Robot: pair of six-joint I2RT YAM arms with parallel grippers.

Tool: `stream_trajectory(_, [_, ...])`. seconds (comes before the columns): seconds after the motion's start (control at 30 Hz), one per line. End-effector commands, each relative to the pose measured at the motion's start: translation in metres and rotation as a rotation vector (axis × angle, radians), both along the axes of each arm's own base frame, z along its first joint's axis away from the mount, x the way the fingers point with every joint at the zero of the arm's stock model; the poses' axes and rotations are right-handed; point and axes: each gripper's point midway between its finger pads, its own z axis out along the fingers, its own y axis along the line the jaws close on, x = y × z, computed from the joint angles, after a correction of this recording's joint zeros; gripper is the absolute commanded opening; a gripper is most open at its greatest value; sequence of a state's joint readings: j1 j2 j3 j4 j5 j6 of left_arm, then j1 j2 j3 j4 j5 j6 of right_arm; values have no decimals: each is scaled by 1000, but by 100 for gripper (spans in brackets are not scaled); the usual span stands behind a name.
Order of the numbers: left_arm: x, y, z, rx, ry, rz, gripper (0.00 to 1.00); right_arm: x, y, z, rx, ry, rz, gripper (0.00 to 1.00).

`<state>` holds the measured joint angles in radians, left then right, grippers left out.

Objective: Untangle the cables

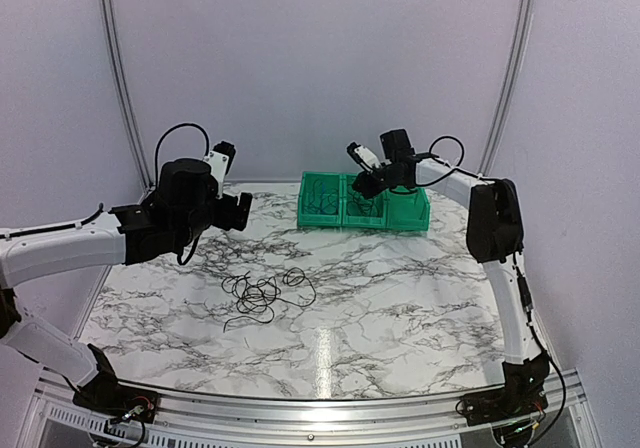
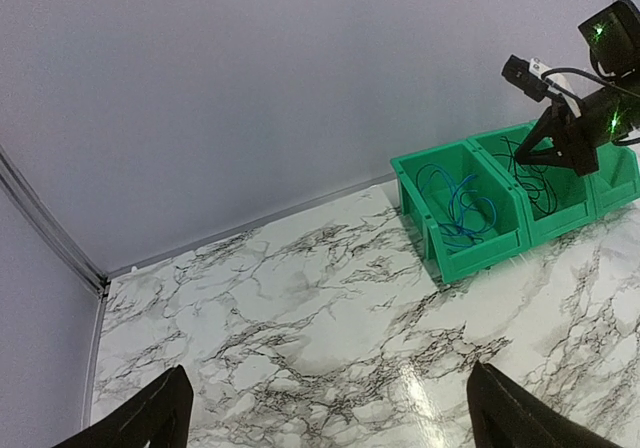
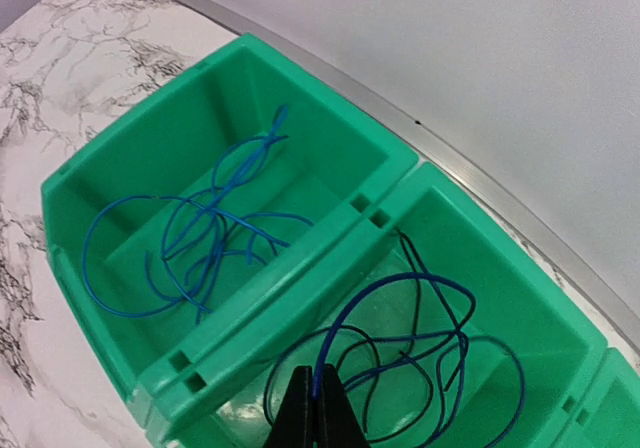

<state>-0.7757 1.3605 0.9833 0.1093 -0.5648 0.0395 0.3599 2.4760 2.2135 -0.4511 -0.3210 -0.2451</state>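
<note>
Cables (image 1: 265, 296) tangled centre-frame; right gripper (image 3: 315, 408) clamps a blue cable (image 3: 400, 284) above the green bin (image 3: 540, 303), upper right; left gripper (image 2: 330, 400) gapes wide, empty.

Lab test cell: white panel walls (image 1: 300, 68), aluminium rails (image 1: 118, 78), marble-patterned table (image 1: 400, 298).

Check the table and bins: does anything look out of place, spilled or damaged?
The middle bin mixes black cables with a dark-blue cable, pinched in the jaws of the right gripper; the left bin holds blue only. A loose tangle lies on the table. Nothing damaged.
</note>
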Motion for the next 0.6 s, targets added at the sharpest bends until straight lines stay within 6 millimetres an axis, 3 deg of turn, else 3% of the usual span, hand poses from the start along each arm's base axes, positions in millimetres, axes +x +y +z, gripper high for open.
stream_trajectory(0.0, [2, -2, 0, -7, -13, -12, 99, -14, 16, 55, 95, -35, 32, 0])
stream_trajectory(0.13, [2, -3, -1, -7, -9, -19, 99, -14, 14, 48, 103, -16, 22, 0])
stream_trajectory(0.4, [2, -4, -3, -9, -4, -20, 99, 5, -14, 8, 37, 21, -83, 0])
stream_trajectory(0.57, [1, -6, -5, -13, 3, -31, 99, 6, -19, -10, 7, 44, -94, 0])
